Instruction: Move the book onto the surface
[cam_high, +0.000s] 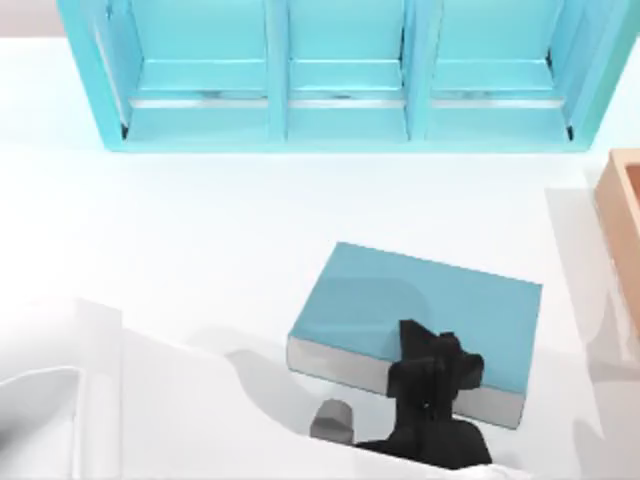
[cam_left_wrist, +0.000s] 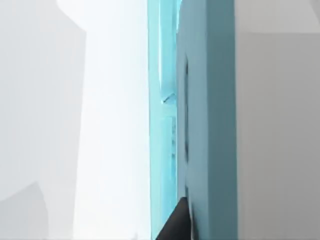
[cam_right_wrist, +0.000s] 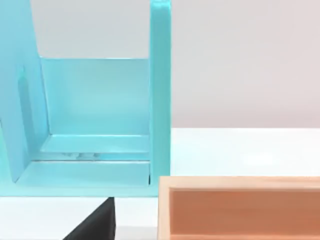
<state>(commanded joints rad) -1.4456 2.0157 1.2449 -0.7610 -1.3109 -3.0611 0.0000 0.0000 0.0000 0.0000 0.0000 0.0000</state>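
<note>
The teal-blue book (cam_high: 400, 300) lies flat over the white tabletop (cam_high: 200, 230), right of centre near the front, with its grey page edges facing the front. My left gripper (cam_high: 432, 372) reaches in from the front edge and is shut on the book's near long side, one black finger lying on the cover. In the left wrist view the book's cover (cam_left_wrist: 210, 125) stands very close, with a black fingertip (cam_left_wrist: 175, 225) beside it. I cannot tell whether the book touches the tabletop. A dark part of my right gripper (cam_right_wrist: 97, 225) shows in the right wrist view, near the tan box.
The turquoise shelf unit (cam_high: 340, 110) spans the back of the table, its compartments facing forward. A tan wooden box (cam_high: 625, 220) stands at the right edge, close in the right wrist view (cam_right_wrist: 240, 205). White arm parts (cam_high: 60, 400) lie at the front left.
</note>
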